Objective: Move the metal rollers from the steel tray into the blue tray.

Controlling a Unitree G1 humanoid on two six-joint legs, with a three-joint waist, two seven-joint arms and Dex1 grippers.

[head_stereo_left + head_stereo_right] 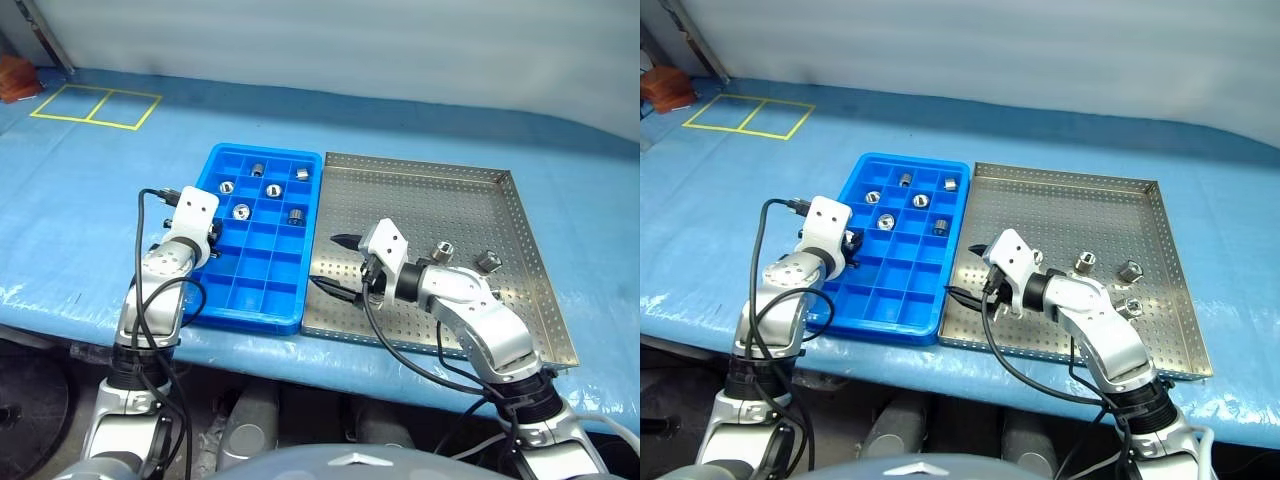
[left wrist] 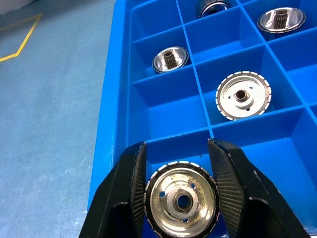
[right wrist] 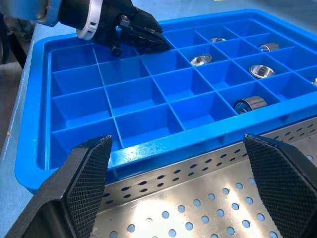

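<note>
The blue tray (image 1: 252, 297) lies left of the steel tray (image 1: 430, 200) on the blue table cover. Several metal rollers (image 1: 273, 190) sit in the blue tray's far compartments. Three more metal rollers (image 1: 443, 250) lie on the steel tray's perforated floor at the right. My left gripper (image 1: 215, 250) is lowered into a compartment on the blue tray's left side, its fingers (image 2: 129, 188) partly open on both sides of one metal roller (image 2: 181, 201). My right gripper (image 1: 338, 265) hangs open and holds nothing, low over the steel tray's left edge, pointing toward the blue tray (image 3: 148, 148).
A yellow tape rectangle (image 1: 95, 105) marks the cover at the far left, with an orange-red object (image 1: 15, 78) beyond it. The table's front edge runs just below both trays. Black cables loop from both wrists.
</note>
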